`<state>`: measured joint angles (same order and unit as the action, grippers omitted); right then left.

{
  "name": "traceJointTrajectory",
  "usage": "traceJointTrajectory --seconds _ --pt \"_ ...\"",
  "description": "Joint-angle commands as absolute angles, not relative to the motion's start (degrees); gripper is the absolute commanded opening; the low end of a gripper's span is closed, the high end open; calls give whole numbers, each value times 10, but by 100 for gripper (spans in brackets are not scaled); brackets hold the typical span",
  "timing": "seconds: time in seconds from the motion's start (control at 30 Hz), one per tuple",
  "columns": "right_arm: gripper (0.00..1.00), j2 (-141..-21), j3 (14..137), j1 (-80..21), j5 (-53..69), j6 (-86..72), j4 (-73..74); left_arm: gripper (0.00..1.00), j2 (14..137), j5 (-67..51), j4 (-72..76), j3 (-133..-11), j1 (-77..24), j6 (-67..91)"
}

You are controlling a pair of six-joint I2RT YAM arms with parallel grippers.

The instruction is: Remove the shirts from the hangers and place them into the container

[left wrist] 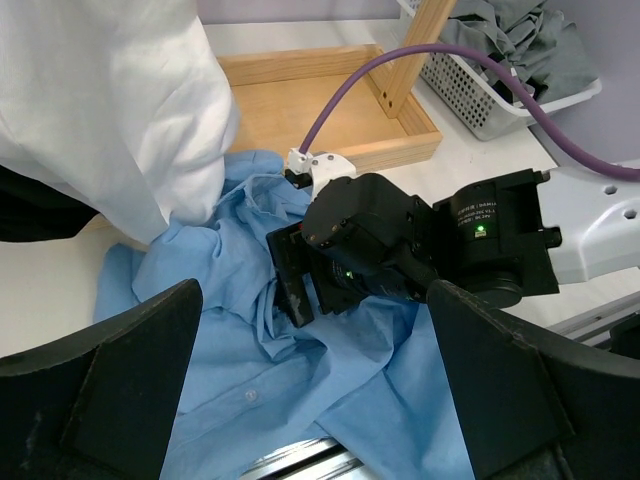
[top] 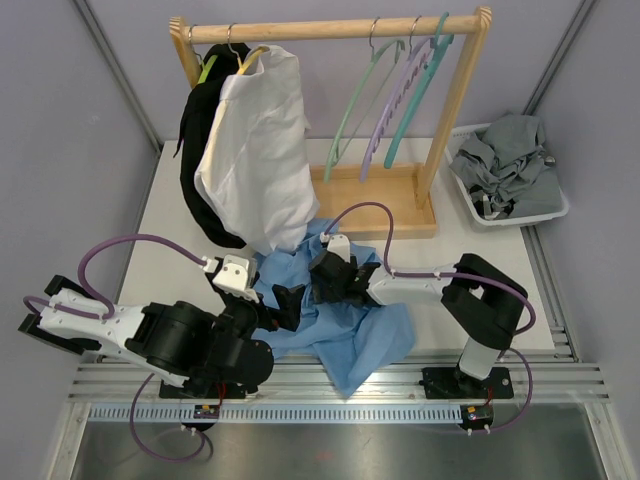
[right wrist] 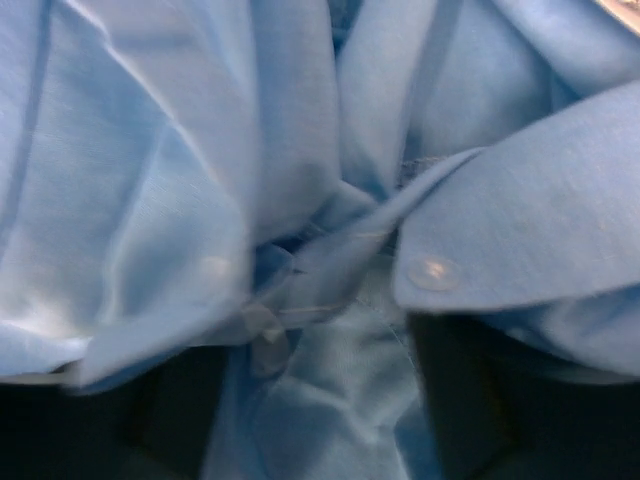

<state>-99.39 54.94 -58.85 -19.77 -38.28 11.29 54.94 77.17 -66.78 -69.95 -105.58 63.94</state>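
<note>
Lettering on the black housing behind the right gripper (top: 318, 283) is too small to read. A light blue shirt (top: 345, 335) lies crumpled on the table (top: 170, 210) between the two arms. Its long axis runs roughly from far to near, and its near end spills over the table's near edge. The right gripper is pressed down into this shirt, its fingers (right wrist: 150, 420) standing apart with a bunched fold and a button band between them, not closed on the cloth. The left gripper (top: 288, 308) hangs well above the shirt's left part with its jaws wide apart, holding nothing. A white shirt (top: 260, 150) and a black shirt (top: 200, 130) hang at the left end of the wooden rail (top: 330, 30), and three bare hangers (top: 420, 90) hang at the right. The basket (top: 560, 205) sits far right, holding a grey shirt (top: 510, 160).
</note>
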Motion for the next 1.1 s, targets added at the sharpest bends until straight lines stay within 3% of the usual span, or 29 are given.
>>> traceJointTrajectory --seconds 0.0,0.03,0.07,0.1,0.13,0.4,0.63,0.8,0.93,1.07 --pt "71 -1016 564 -586 -197 -383 102 98 543 780 -671 -703 -1059 684" --pt "60 -1014 561 -586 -205 -390 105 98 542 780 -672 -703 -1059 686" --pt "28 -1011 557 -586 -212 -395 109 98 542 780 -673 -703 -1059 686" --pt "11 -1000 549 -586 -218 -400 114 98 542 780 -673 -704 -1059 686" --pt "0 -994 546 -587 -228 -408 128 98 543 781 -672 -704 -1059 686" --pt "0 -856 519 -587 -401 -489 282 98 546 786 -666 -710 -1060 672" --pt "0 -690 513 -585 -570 -726 587 98 545 782 -641 -708 -1060 644" --pt "0 -585 580 -585 -668 -867 796 99 542 777 -596 -706 -1060 599" --pt "0 -543 658 -576 -754 -813 829 99 533 766 -562 -698 -1060 569" --pt "0 -531 731 -534 -805 -599 687 99 526 758 -548 -697 -1060 558"
